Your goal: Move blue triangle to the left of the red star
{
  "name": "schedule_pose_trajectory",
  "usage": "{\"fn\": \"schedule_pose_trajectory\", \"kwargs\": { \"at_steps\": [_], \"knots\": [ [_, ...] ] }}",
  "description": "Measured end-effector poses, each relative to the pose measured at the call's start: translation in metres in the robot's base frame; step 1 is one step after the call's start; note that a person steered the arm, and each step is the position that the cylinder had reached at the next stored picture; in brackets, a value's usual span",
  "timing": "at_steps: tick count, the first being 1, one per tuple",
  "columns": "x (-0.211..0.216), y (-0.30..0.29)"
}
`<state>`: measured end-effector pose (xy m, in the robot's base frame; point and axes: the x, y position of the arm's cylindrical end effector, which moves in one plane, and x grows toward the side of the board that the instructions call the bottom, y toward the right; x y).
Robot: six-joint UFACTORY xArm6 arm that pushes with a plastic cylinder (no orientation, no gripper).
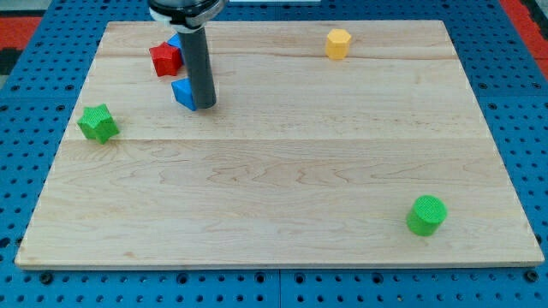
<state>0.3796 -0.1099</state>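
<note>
Dark rod: our tip (205, 107) rests on the board (282, 188), touching the right side of the blue triangle (182, 92). This triangle lies just below-right of the red star (164, 59). We see 1 more blue block (175, 40) behind the star.

The rod (199, 68) hides part of the blue triangle (182, 92).

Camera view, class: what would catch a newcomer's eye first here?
The dark rod at the view's upper left, my tip touching the right side of the blue triangle, with the red star just above. Far off, a green cylinder sits at lower right and a yellow block at the top.
</note>
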Motion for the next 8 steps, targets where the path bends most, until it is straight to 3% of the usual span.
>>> {"fn": "schedule_pose_trajectory", "kwargs": {
  "at_steps": [1, 3, 6, 7, 8],
  "knots": [
    [-0.003, -0.032],
    [-0.051, -0.106],
    [-0.091, -0.108],
    [-0.039, -0.099],
    [-0.035, -0.039]
  ]
}}
